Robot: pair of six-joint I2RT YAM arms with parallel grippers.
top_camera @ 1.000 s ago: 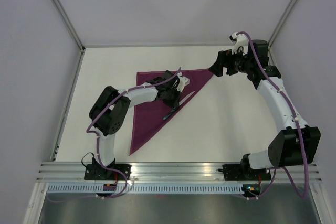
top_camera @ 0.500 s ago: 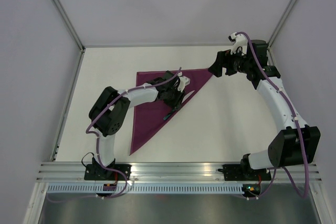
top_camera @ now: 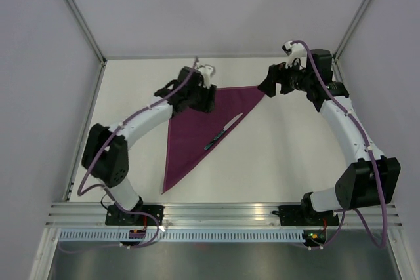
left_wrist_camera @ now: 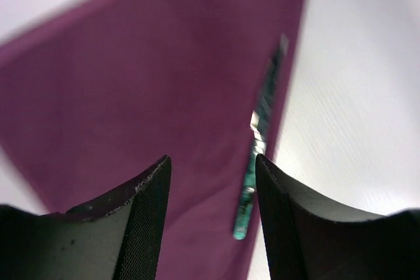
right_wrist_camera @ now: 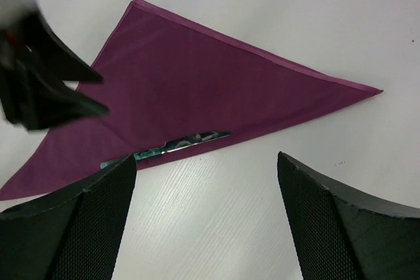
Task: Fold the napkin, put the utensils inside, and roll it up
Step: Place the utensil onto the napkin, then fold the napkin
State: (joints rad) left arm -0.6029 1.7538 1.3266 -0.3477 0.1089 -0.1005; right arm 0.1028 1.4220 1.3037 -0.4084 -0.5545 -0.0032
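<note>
**Top view:** napkin, dark magenta cloth w/ slight sheen, lies flat on the white table. It's folded to a triangle: one straight edge along the far side, one down the left, and a long diagonal from right tip to near tip. Knife lies along that diagonal, approx mid-length. Its silver blade points toward the napkin's right tip, dark handle toward the near tip. L gripper hangs over the napkin's far-left corner. R gripper is just beside the right tip; it's held above the table, not touching. Bare tabletop shows right of the napkin and on its near side.

**L wrist view:** blurred. L gripper is partway open w/ nothing btwn its fingers. The pads are black w/ fine mesh texture. Napkin fills left and centre. Knife, shiny w/ teal tint, runs along the napkin's right-hand edge, w/ table beyond it.

**R wrist view:** R gripper is spread wide and holds nothing; same meshed black pads. Napkin lies beyond the fingertips, w/ a narrow hem and a sharp tip at right. Knife lies right along the napkin's nearest edge. L gripper, blurred, is over the napkin's left corner. Table has faint fine grain lines.
</note>
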